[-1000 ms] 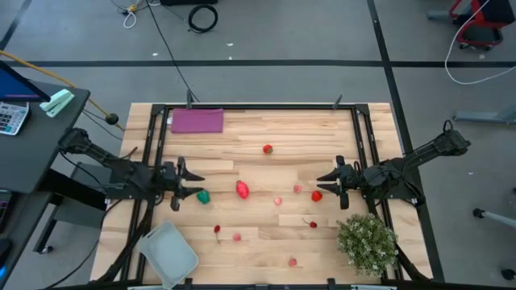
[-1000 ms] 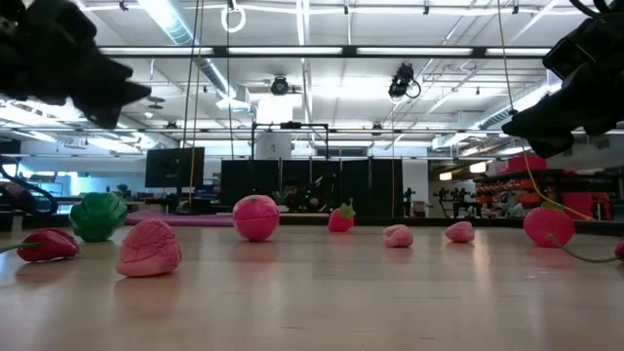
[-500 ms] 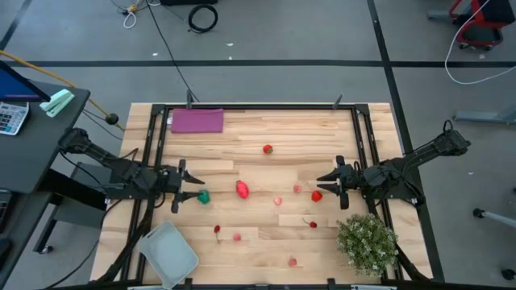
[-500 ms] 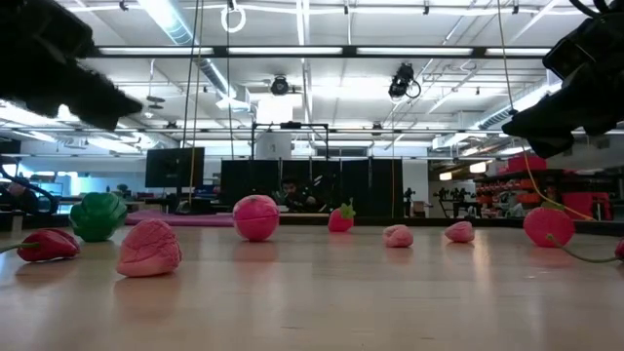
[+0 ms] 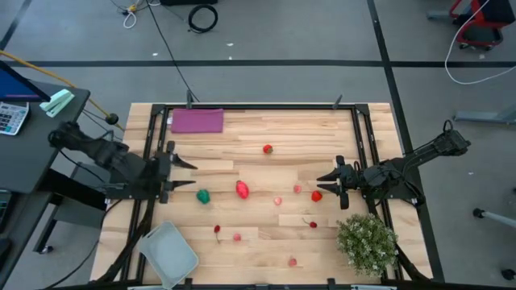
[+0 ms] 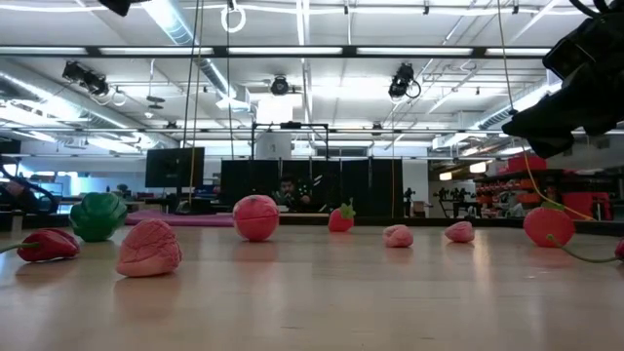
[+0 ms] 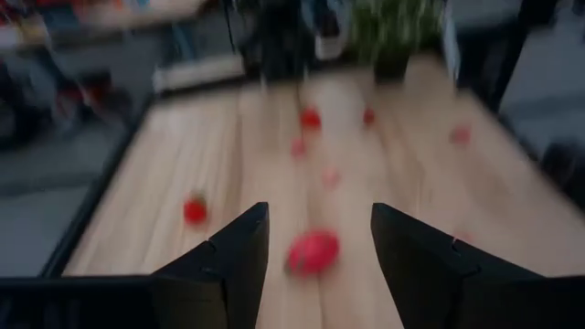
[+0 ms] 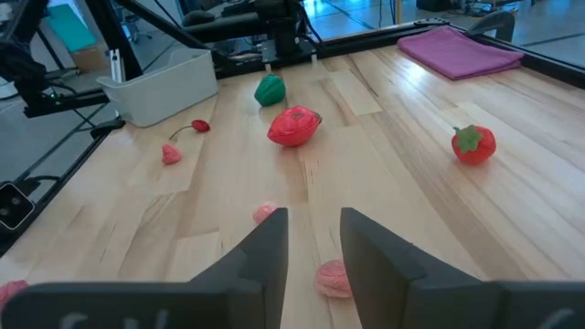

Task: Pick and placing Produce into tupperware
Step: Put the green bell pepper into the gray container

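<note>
Left hand [image 5: 179, 173] spread, empty, near worktop's left edge; centre fingers over green vegetable [image 5: 203, 196], descend square before closing, then carry to tupperware [image 5: 169, 251] at front-left corner.

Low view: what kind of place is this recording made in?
Probably a robotics lab or workshop hall: ceiling light strips and hanging cameras overhead, dark monitors behind the wooden table, cables on the floor.

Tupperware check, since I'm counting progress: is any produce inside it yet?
None shows: the tupperware looks empty from above. In the right wrist view its near wall hides the floor.
</note>
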Tool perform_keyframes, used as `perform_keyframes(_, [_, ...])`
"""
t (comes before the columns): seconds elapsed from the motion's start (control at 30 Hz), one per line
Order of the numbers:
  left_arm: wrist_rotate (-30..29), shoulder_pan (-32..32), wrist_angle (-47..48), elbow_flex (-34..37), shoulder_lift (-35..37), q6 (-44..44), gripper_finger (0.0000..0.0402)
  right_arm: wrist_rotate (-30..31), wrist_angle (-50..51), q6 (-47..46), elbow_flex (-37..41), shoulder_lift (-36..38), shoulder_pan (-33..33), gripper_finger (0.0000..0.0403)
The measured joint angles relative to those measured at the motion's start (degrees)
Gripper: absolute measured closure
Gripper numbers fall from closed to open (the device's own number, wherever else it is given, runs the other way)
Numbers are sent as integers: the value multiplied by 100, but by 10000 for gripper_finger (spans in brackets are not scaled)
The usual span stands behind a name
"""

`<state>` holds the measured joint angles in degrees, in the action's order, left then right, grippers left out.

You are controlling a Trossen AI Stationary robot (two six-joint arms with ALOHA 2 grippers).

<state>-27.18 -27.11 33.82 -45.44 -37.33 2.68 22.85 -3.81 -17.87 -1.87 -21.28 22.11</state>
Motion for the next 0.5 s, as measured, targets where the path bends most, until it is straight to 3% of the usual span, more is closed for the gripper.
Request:
perform_keyframes(0.2, [3,0,2340,-796,-1330,719,204,0,-1,-2,0,0,1,293])
perform_keyframes(0.33, [136,0,2636,-612,-1955,1517,209,0,-2,0,0,0,0,293])
perform_keyframes(0.5, [499,-4,2621,-370,-2745,1620,208,0,-2,-2,0,0,2,293])
